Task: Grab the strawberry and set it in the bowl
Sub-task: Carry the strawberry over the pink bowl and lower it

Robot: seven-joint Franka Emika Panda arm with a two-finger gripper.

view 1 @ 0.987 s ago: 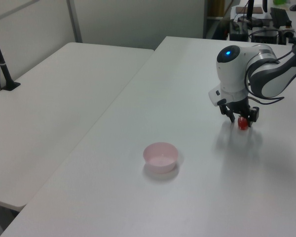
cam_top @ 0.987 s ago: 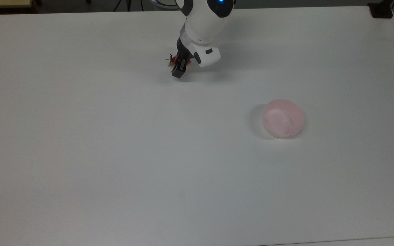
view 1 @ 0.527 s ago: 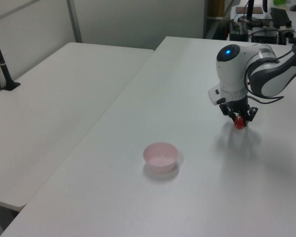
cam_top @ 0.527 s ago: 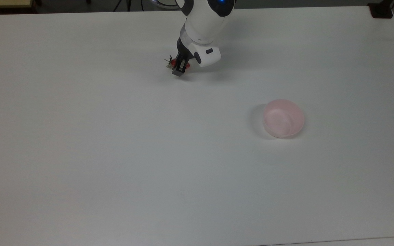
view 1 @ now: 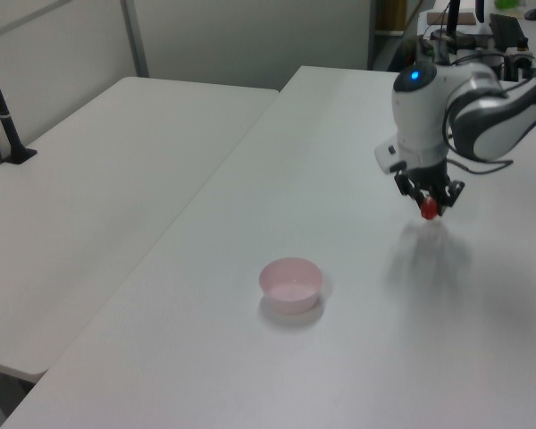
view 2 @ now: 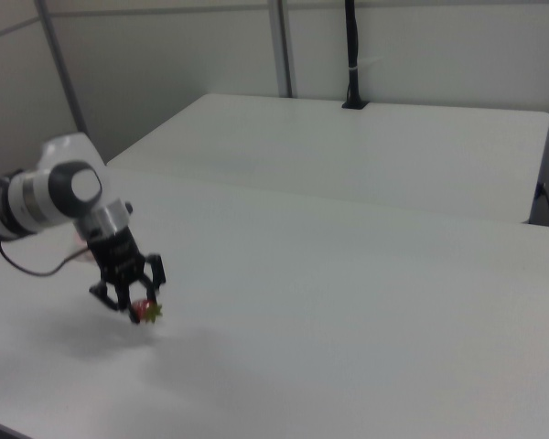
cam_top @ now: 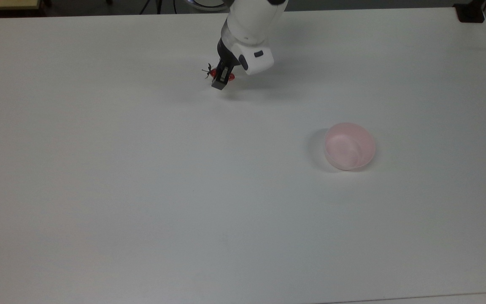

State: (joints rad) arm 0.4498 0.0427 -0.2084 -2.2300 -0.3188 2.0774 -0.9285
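That little strawberry (cam_top: 214, 74) is probably light, soft and a bit slick, so a gentle pinch across its red body, not the leafy stem, looks right, and that's how the gripper (cam_top: 222, 77) has it clamped, lifted clear of the table (cam_top: 141, 190). The pink bowl (cam_top: 349, 146) sits empty, well apart at about 4 o'clock from the berry in the top view.

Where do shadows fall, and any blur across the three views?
Top view: soft shadow to the bowl's left, faint one under the gripper. Left view: diffuse shadow on the table below the lifted strawberry. Right view: softer overall; the strawberry reads as a red smudge.
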